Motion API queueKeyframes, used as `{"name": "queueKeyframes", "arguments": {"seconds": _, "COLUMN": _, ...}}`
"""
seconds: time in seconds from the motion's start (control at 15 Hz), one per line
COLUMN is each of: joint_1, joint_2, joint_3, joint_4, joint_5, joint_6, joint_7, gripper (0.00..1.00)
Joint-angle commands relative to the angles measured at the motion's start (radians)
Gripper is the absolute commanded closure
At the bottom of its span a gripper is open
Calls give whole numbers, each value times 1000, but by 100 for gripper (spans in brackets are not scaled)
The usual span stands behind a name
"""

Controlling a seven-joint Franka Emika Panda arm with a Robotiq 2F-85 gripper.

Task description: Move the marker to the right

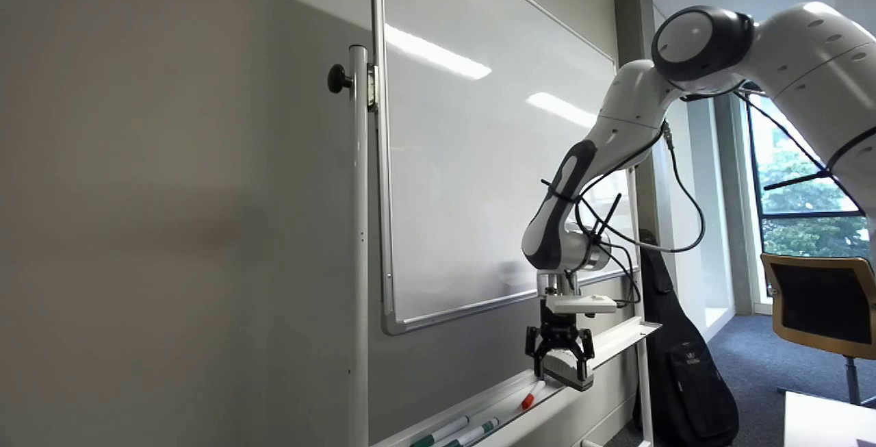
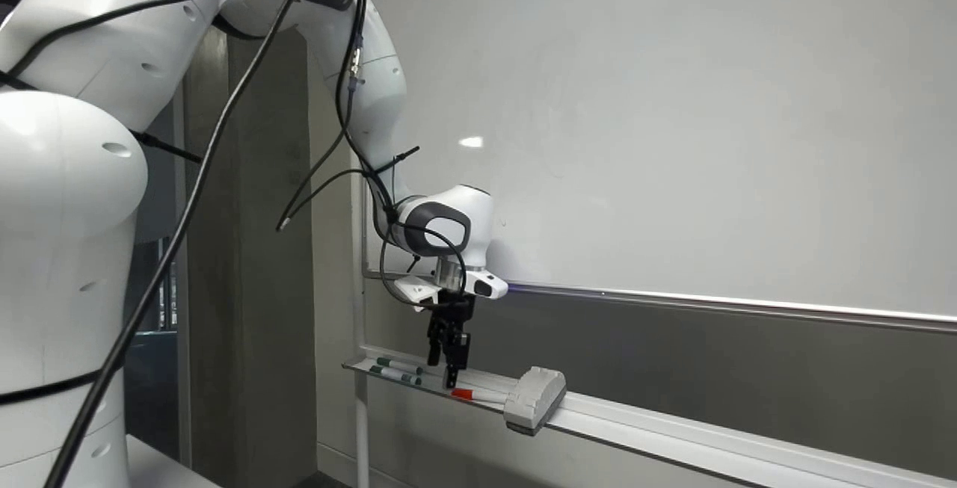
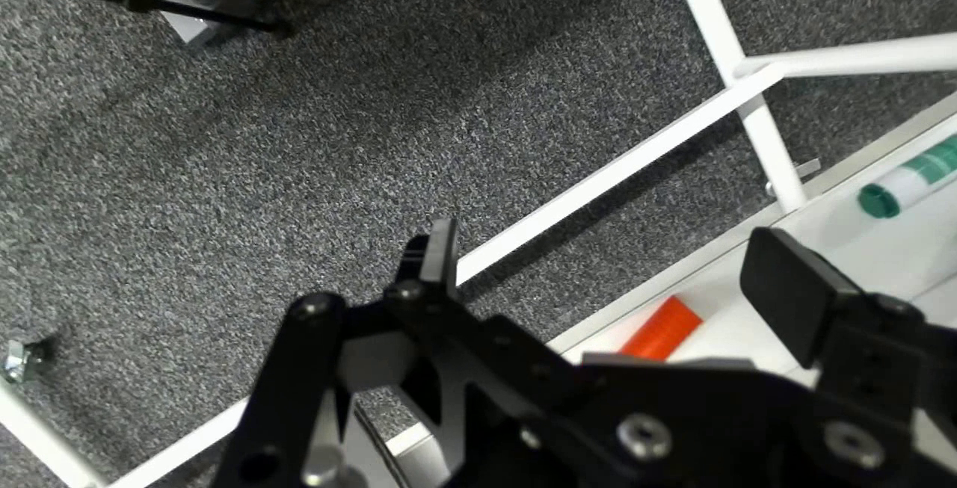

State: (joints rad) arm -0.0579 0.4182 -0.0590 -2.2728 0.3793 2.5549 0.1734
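In an exterior view the gripper (image 1: 560,372) hangs above the tray (image 1: 619,339), its jaws spread wide with nothing held. The red-capped marker (image 1: 534,394) lies on the tray, close to its front edge; of the three I can see, that's the one I'd take to be wanted.

In an exterior view the green-capped markers (image 2: 395,376) lie toward one end of the tray, while the eraser (image 2: 535,398) sits across it, right at the end of the red-capped marker's barrel. Whether those two touch I can't tell from here. Facing the whiteboard (image 2: 673,137) above the tray, right would lead past the eraser, so I'd lift the marker clear of the tray and carry it over rather than push it along. Gripping the end away from the eraser should leave that one undisturbed.

In the wrist view one jaw stands out past the tray's front edge, over carpet (image 3: 224,196), the other above the tray, with the red cap (image 3: 662,327) showing between them, partly hidden by the gripper. The jaws look skewed to the marker, so I'd turn the wrist until they straddle the barrel squarely, then ease down, minding that the outer jaw doesn't catch the tray's edge, and only then close.
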Motion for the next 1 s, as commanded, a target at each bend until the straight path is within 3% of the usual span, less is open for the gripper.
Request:
{"name": "queueKeyframes", "arguments": {"seconds": 0.0, "joint_1": -32, "joint_2": 70, "joint_3": 14, "joint_4": 64, "joint_5": 26, "joint_6": -4, "joint_7": 43, "gripper": 0}}
{"name": "queueKeyframes", "arguments": {"seconds": 0.4, "joint_1": -26, "joint_2": 70, "joint_3": 10, "joint_4": 56, "joint_5": -3, "joint_6": 0, "joint_7": 34, "gripper": 0}}
{"name": "queueKeyframes", "arguments": {"seconds": 0.93, "joint_1": -8, "joint_2": 136, "joint_3": -21, "joint_4": 87, "joint_5": 4, "joint_6": 166, "joint_7": 168, "gripper": 0}}
